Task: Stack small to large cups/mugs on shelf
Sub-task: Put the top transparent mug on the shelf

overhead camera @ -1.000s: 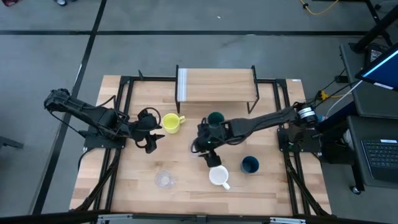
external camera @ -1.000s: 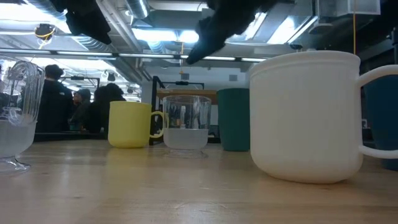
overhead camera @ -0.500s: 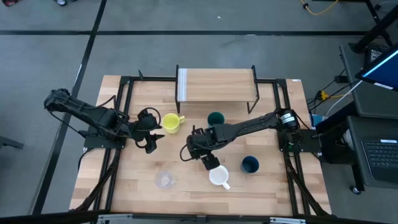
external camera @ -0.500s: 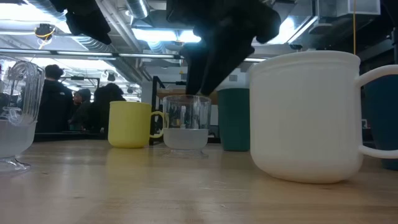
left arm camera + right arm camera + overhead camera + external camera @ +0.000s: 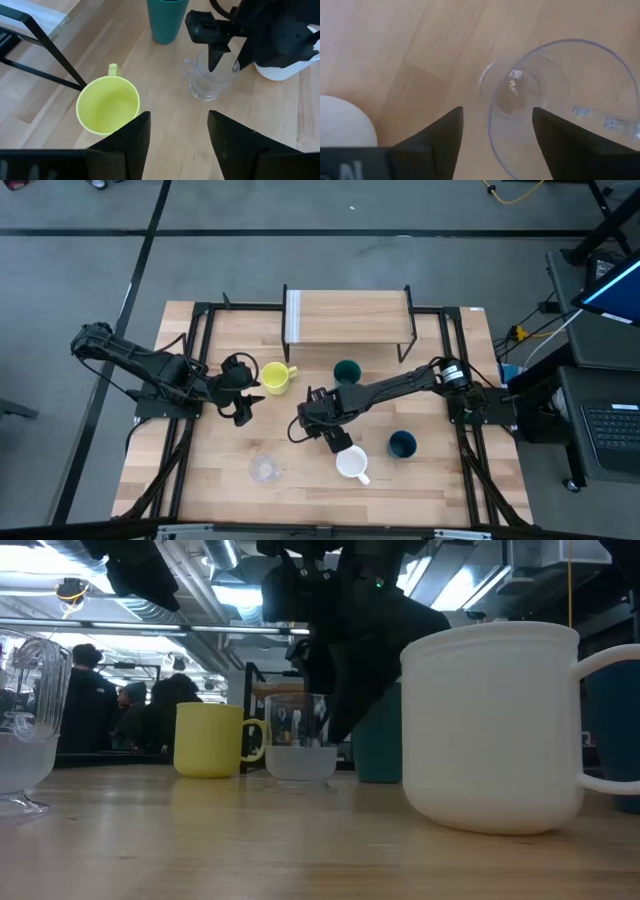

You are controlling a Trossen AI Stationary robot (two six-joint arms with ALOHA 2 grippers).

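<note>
there, white mug (image 5: 351, 463) and teal-green cup (image 5: 347, 371) flank right end effector (image 5: 312, 420).

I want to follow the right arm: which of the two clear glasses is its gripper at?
The clear glass in the table's middle, between the yellow mug and the white mug. The right gripper is open over it; the other clear glass stands alone near the front edge.

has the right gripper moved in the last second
Yes. In the low view the right gripper has come down and turned a little, now over a clear glass.
</note>
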